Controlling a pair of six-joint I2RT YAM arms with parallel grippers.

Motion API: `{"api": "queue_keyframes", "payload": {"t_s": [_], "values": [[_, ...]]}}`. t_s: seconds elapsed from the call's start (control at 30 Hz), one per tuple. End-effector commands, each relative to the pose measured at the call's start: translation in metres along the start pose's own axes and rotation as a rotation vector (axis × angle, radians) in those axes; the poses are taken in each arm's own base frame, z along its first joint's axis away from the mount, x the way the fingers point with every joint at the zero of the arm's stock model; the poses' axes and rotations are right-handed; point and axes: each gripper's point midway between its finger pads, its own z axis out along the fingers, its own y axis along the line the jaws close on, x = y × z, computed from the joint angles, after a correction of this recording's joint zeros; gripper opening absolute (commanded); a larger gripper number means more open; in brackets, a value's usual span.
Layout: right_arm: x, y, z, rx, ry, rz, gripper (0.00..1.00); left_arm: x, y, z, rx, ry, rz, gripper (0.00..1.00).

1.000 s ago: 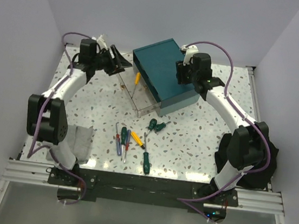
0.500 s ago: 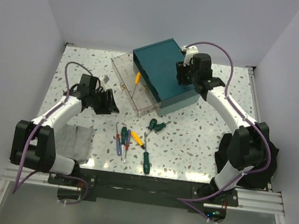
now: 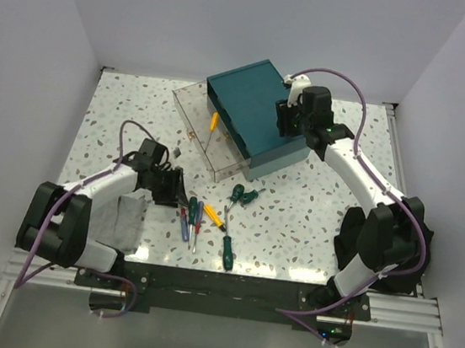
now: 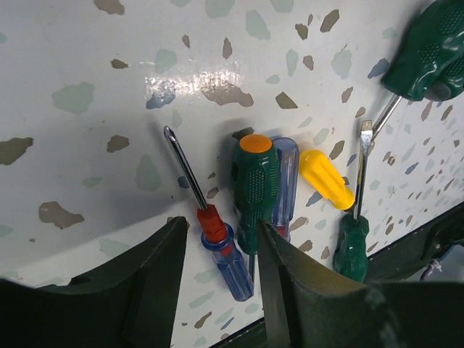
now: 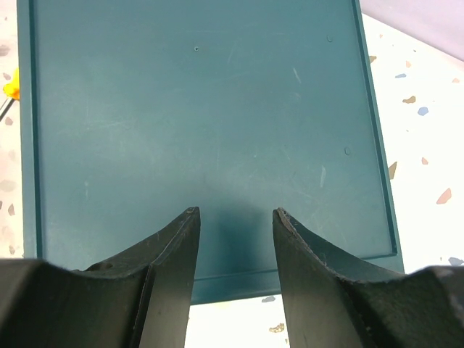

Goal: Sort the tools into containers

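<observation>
The teal box (image 3: 253, 113) stands at the back, with one clear drawer (image 3: 191, 109) pulled out to its left and a yellow-handled screwdriver (image 3: 213, 122) inside it. Several screwdrivers (image 3: 202, 217) lie loose on the table in front. My left gripper (image 3: 173, 188) is open at their left edge. In the left wrist view a blue-and-red screwdriver (image 4: 217, 239) lies between the open fingers of the left gripper (image 4: 221, 225), beside a green one (image 4: 254, 185). My right gripper (image 3: 294, 118) is open and empty above the teal box (image 5: 203, 109), holding nothing (image 5: 233, 212).
A grey folded cloth (image 3: 121, 220) lies at the front left, beside my left arm. Two green-handled screwdrivers (image 3: 243, 194) lie just in front of the box. White walls close in the table on the left, back and right.
My left arm swung from the open drawer at the back down to the screwdrivers at the front, and its open jaws now straddle the blue-and-red one. The right arm barely moved.
</observation>
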Motion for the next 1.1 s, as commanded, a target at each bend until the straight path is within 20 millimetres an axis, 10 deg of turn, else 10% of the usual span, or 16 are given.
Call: {"api": "queue_keyframes", "payload": {"t_s": [0.0,0.3,0.87,1.07], "values": [[-0.02,-0.005,-0.017,0.015,-0.076,0.001,0.49,-0.01,-0.017,0.009,0.007,-0.013,0.068,0.48],[-0.027,-0.006,-0.028,0.02,-0.102,-0.002,0.49,0.031,0.031,0.014,-0.27,0.141,-0.002,0.45],[-0.023,-0.004,-0.025,0.013,-0.089,0.0,0.49,0.053,0.041,0.013,-0.268,0.157,-0.006,0.41],[-0.029,-0.006,-0.027,0.015,-0.096,-0.001,0.49,0.011,0.01,0.019,-0.148,0.084,0.041,0.0]]}}
